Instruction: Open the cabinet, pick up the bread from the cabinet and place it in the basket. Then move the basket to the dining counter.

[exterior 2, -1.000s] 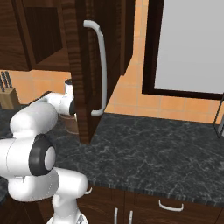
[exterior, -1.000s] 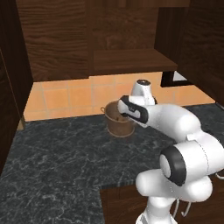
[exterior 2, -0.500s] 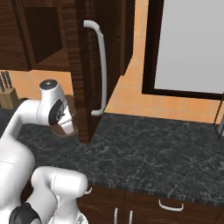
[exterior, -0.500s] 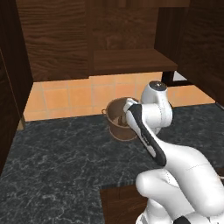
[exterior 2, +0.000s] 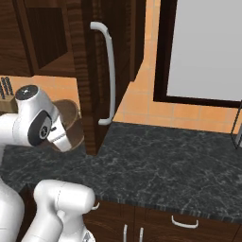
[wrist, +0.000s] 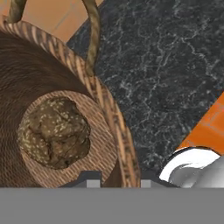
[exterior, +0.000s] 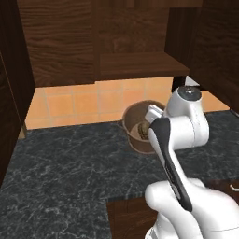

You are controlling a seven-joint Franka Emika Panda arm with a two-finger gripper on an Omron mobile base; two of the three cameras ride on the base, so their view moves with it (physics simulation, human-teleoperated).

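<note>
The brown woven basket (exterior: 135, 122) is held above the black speckled countertop (exterior: 65, 168) below the open cabinet (exterior: 60, 42). The lumpy brown bread (wrist: 54, 131) lies on the basket's bottom and also peeks out in the left base view (exterior: 142, 132). My gripper (wrist: 118, 183) hangs low over the basket's rim (wrist: 114, 118). One fingertip (wrist: 92, 183) is inside the wall and the other is outside it. The fingers are closed on the basket's wall and hold it. In the right base view the basket (exterior 2: 71, 118) sits behind my arm, beside the cabinet door with its silver bar handle (exterior 2: 111, 71).
The open cabinet door (exterior 2: 90, 94) juts out over the counter just right of the basket. The wooden shelf (exterior: 140, 63) hangs above it. A knife block (exterior 2: 5, 87) stands at the far left. A basket loop handle (wrist: 92, 35) rises near the hand. Low drawers (exterior 2: 184, 222) sit below the counter.
The arm has folded back and swung upright, and the hand has drawn back toward my base, holding the basket's rim. Basket and bread have moved with the hand.
</note>
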